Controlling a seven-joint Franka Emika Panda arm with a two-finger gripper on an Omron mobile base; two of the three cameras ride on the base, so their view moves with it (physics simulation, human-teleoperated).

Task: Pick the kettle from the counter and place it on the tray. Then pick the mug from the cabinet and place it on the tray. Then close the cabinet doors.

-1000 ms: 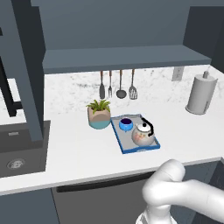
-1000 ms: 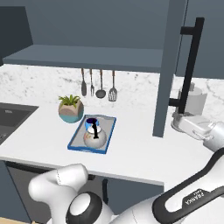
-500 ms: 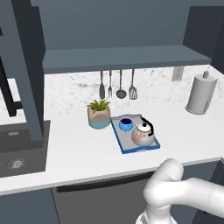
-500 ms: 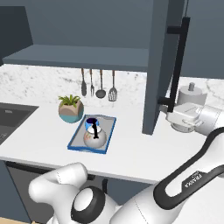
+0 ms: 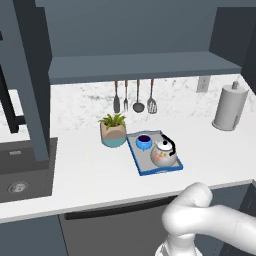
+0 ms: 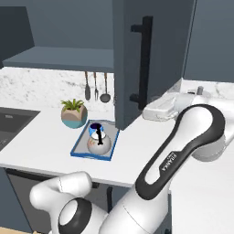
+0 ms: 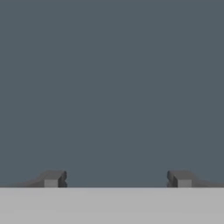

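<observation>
Slate cabinet door has swung further closed across the shelf, pushed by the wide-spread, empty fingers.

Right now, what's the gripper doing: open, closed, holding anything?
Gripper: open, jaws wide apart, holding nothing, facing the cabinet door.

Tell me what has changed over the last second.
In the right base view the right cabinet door has swung leftward toward closing, the hand behind it pushing. The gripper stays open, holding nothing. Kettle and mug remain on the tray; the left door is still open.
</observation>
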